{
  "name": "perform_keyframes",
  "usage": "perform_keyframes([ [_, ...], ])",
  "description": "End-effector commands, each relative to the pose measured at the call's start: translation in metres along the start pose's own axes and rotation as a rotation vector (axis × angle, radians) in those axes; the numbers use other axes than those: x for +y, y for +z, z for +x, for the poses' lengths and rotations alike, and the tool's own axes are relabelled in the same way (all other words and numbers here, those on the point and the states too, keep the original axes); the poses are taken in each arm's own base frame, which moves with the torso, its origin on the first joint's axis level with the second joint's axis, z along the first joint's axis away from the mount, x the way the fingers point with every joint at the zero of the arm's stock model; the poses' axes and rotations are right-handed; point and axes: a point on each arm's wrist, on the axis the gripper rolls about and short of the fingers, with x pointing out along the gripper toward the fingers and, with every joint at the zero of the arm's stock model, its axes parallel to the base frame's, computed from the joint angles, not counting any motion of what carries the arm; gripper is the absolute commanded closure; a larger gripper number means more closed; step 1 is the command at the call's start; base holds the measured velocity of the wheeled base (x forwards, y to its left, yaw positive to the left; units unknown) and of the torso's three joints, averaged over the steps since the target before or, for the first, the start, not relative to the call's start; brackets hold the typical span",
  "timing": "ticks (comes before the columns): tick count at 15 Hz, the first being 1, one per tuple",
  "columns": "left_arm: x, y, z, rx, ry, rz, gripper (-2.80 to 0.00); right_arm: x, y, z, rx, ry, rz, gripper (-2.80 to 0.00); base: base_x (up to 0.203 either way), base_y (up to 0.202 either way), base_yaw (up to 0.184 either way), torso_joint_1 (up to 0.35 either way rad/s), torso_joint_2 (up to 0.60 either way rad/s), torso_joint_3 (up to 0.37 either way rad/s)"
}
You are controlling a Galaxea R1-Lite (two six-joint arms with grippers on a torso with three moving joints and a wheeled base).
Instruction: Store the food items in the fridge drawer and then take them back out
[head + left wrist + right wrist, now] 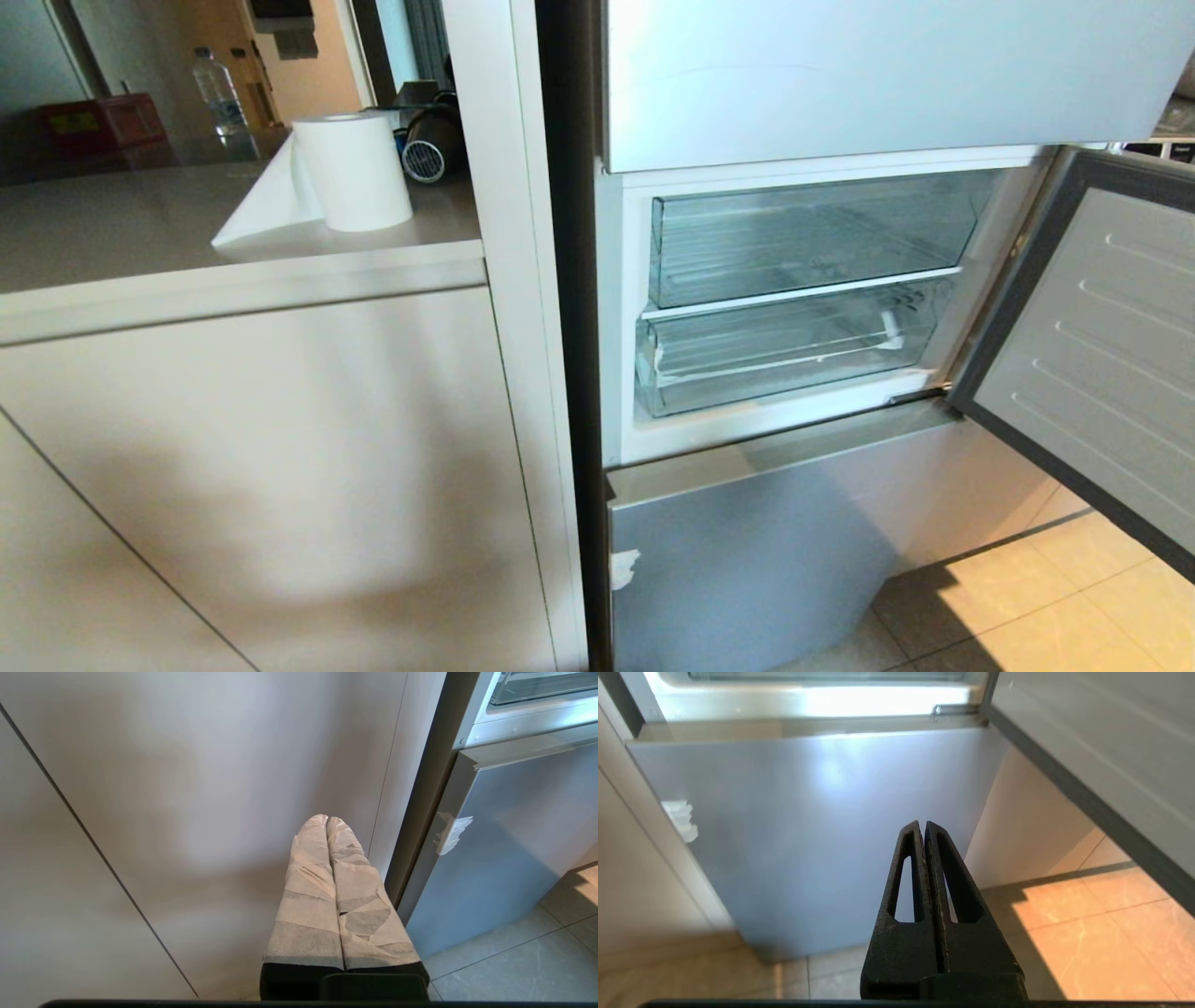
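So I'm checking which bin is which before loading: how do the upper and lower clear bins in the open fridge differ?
The upper bin looks taller and sits further back; the lower drawer is shallower and its front comes further forward. The lower drawer carries white patches at its left and right ends, while the upper bin's front shows only faint lettering. Both are clear plastic with ribbed floors, both pushed in, and neither shows any food inside.

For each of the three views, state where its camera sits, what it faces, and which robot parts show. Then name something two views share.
Head view: from the robot's head, down at the open fridge door and two clear drawers; no arms show.
Left wrist view: behind the shut, tape-wrapped left pincer, facing a cabinet panel.
Right wrist view: behind the shut black right pincer, facing the lower fridge door.
Shared: both wrist views show that lower door's torn white sticker.
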Motion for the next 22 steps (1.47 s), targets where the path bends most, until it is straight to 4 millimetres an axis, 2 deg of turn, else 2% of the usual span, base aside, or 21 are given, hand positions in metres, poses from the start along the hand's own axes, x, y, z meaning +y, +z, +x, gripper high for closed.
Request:
perform_keyframes([
  [1, 0.0, -0.0003, 0.0001, 0.0, 0.0, 0.0, 0.0, 0.0001, -0.0019, -0.0012, -0.01, -0.002, 0.004, 0.0, 0.0, 0.0, 0.0, 0.0, 0.0, 0.0],
  [13, 0.0, -0.0003, 0.0001, 0.0, -0.001, 0.001, 0.0, 0.0002, -0.0019, -0.0012, -0.01, 0.001, -0.002, 0.0, 0.0, 0.0, 0.0, 0.0, 0.0, 0.0],
  [22, 0.0, -0.0003, 0.0001, 0.0, 0.0, 0.0, 0.0, -0.0001, -0.001, -0.0013, -0.016, -0.013, 0.073, 0.0, 0.0, 0.0, 0.0, 0.0, 0.0, 0.0],
])
